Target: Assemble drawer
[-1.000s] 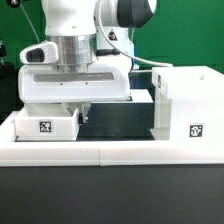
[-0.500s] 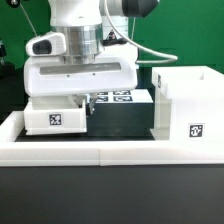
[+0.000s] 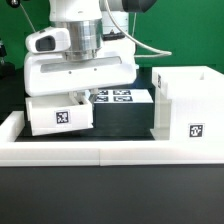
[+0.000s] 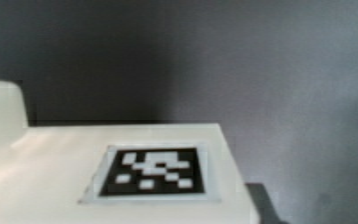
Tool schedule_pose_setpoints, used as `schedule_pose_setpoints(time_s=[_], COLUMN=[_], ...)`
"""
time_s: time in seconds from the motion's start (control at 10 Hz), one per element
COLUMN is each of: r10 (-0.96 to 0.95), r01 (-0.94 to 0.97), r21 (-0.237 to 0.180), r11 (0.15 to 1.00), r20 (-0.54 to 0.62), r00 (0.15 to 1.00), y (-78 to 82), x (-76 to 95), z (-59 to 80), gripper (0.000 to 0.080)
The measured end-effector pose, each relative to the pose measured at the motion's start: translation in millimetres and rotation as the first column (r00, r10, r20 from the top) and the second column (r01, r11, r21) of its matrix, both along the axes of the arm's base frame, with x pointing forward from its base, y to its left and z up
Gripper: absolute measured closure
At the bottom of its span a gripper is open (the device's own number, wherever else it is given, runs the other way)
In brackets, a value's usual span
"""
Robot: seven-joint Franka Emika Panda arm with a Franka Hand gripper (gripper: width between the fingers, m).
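Observation:
My gripper (image 3: 81,98) hangs under the big white hand at the exterior view's left. It is shut on a small white tray (image 3: 60,116) with a square tag on its front and holds it lifted and slightly tilted above the black table. The fingertips are mostly hidden by the tray. The tall white casing (image 3: 186,108), open-sided and tagged on its front, stands at the exterior view's right, apart from the tray. The wrist view shows the tray's white surface (image 4: 51,160) with a tag (image 4: 155,170) close below the camera. The second tray is hidden.
The long low white border wall (image 3: 100,151) runs along the front, with its side arm at the exterior view's left. The marker board (image 3: 125,97) with several tags lies behind the gripper, between the tray and the casing. The black table surface (image 3: 122,120) shows between them.
The gripper has risen and shifted slightly toward the exterior view's right, lifting the small tray off the table. The tray now hangs tilted. The casing has not moved.

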State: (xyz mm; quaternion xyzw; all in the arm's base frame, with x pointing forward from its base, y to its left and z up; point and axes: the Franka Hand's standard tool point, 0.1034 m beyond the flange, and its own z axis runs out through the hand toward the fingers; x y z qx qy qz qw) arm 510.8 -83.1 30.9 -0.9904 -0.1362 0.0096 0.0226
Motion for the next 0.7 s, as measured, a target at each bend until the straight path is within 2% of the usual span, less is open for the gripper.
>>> schedule_pose_setpoints(time_s=[0.2, 0.4, 0.6, 0.7], r10=[0.187, 0.416, 0.493, 0.569], r01=[-0.187, -0.416, -0.493, -0.568], r21=[-0.004, -0.007, -0.018, -0.018], r11=[0.982, 0.909, 0.87, 0.823], r20=[-0.001, -0.007, -0.002, 0.0], r00=[0.982, 0.909, 0.87, 0.823], y=[2.8, 8.6, 10.3, 8.0], x=[0.7, 1.8, 2.9, 2.7], z=[-3.3, -8.6, -9.3, -9.4], gripper=[0.0757, 0.0757, 0.0757, 0.0757])
